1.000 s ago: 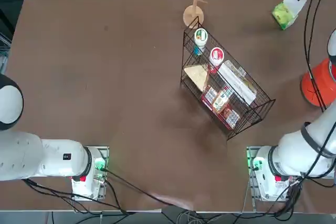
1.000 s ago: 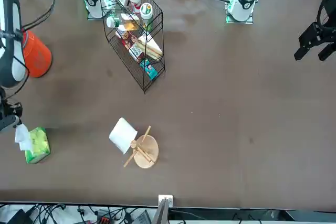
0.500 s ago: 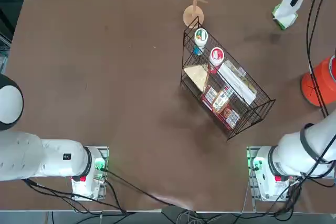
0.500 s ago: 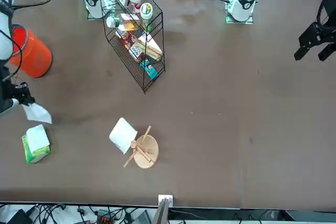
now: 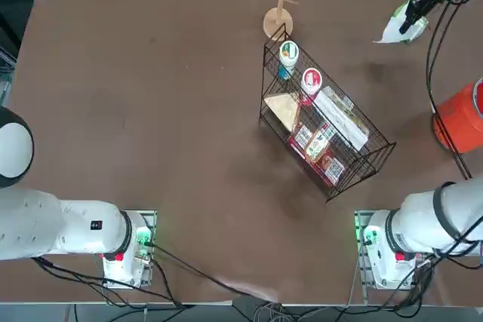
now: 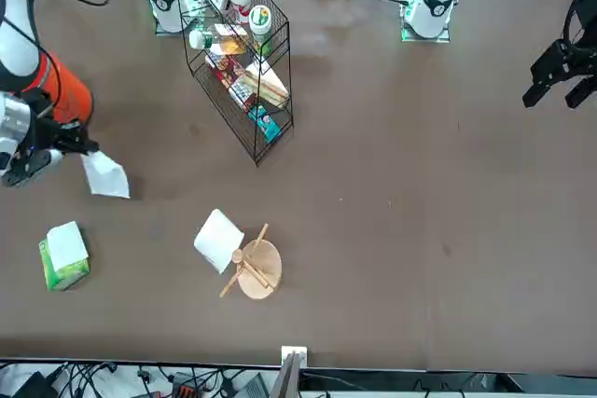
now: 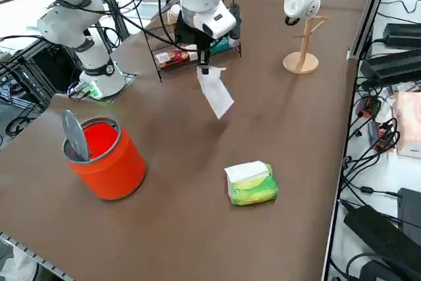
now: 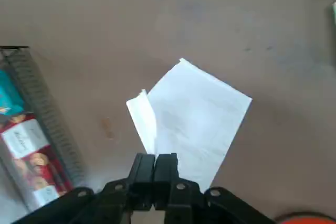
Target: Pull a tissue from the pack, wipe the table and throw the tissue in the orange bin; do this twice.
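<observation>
**Tissue pinched by one end, probably so the rest hangs free for wiping**

So the right gripper (image 8: 156,161) has its jaws clamped on the tissue (image 8: 194,119), held above the counter (image 6: 392,258) between the orange bin (image 7: 110,162) and the wire basket (image 5: 355,157). The tissue pack (image 7: 253,185) is left near the counter's far right corner, white sheet up, presumably handy for pull number two. The bin's parked by the right edge, likely for a short toss.

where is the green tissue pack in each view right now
Top view: upper right, partly hidden behind the right gripper.
Front view: the green tissue pack is at lower left.
Right side view: just right of centre, below the hanging tissue.
Right wrist view: cannot tell.
Shared landmark: the orange bin, in all four.
</observation>
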### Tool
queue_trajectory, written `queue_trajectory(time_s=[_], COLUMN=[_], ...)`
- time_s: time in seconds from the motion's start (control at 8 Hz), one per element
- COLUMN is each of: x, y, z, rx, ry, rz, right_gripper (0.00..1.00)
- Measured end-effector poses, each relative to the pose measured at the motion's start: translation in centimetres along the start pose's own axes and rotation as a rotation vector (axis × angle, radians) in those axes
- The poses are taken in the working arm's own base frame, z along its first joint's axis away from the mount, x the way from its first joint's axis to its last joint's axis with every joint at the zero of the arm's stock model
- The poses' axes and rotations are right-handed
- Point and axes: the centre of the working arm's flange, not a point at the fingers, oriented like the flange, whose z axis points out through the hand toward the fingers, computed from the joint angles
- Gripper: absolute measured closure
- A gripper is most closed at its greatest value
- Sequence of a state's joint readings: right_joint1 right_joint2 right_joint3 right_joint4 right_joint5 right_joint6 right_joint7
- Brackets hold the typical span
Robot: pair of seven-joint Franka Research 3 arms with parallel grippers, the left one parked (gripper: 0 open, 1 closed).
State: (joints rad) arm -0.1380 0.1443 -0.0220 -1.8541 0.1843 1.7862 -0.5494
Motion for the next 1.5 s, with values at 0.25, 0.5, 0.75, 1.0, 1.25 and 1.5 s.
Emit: queue_trajectory(time_s=[0.25, 0.5, 0.75, 1.0, 1.25, 1.5], x=[-1.5, -1.7, -1.6, -2.8, -3.7, -3.4], y=[-3.0, -5.7, -8.4, -10.0, -10.9, -13.2], z=[1.7, 2.6, 4.3, 6.7, 7.2, 8.2], rx=[0.064, 0.079, 0.055, 0.038, 0.06, 0.057], ry=[-0.01, -0.001, 0.02, 0.034, 0.036, 0.034], rz=[0.076, 0.181, 0.249, 0.26, 0.269, 0.279], right_gripper=[0.99, 0.99, 0.99, 0.99, 0.99, 0.99])
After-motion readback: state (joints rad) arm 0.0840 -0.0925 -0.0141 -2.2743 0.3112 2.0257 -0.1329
